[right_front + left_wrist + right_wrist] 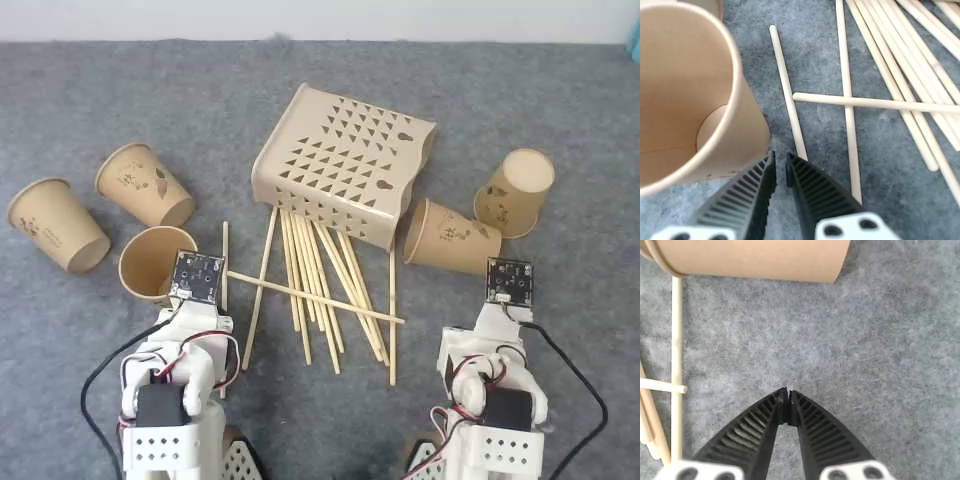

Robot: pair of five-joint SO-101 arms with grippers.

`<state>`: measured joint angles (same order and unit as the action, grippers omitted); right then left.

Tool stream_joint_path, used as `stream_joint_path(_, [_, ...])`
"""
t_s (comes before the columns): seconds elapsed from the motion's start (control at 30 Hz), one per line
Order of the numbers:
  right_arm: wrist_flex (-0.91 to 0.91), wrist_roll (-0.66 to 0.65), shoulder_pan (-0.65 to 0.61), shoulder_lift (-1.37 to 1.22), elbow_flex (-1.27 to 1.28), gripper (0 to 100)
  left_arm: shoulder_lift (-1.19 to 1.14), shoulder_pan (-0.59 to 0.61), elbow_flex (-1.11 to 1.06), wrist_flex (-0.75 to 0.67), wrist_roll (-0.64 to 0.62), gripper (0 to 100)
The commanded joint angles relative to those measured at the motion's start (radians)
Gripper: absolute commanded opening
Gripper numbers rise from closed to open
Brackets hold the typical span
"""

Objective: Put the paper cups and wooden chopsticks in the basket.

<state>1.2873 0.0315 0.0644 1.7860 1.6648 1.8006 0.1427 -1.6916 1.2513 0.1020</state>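
The beige perforated basket (340, 175) lies tipped over mid-table, with several wooden chopsticks (320, 285) fanned out in front of it. Three paper cups lie at the left (58, 225) (145, 185) (155, 262) and two at the right (450, 238) (515, 190). My left gripper (780, 160) is slightly open and holds nothing; it sits just above the carpet beside an open cup (690, 100), at the end of a single chopstick (787, 95). My right gripper (788, 392) is shut over bare carpet, short of a cup lying on its side (755, 260), with one chopstick (676, 365) off to the side.
Grey carpet covers the table. The left arm (180, 390) and the right arm (495, 390) stand at the near edge. One chopstick (315, 293) lies crosswise over the others. Open carpet stretches between the two arms and behind the basket.
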Motion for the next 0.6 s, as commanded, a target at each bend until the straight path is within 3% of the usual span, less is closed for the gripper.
stream_joint_path(0.0, [0.008,0.006,0.010,0.004,0.017,0.8,0.006,0.005,0.007,0.005,0.002,3])
stream_joint_path(0.57, [0.008,0.006,0.010,0.004,0.017,0.8,0.006,-0.002,0.007,0.005,0.002,3])
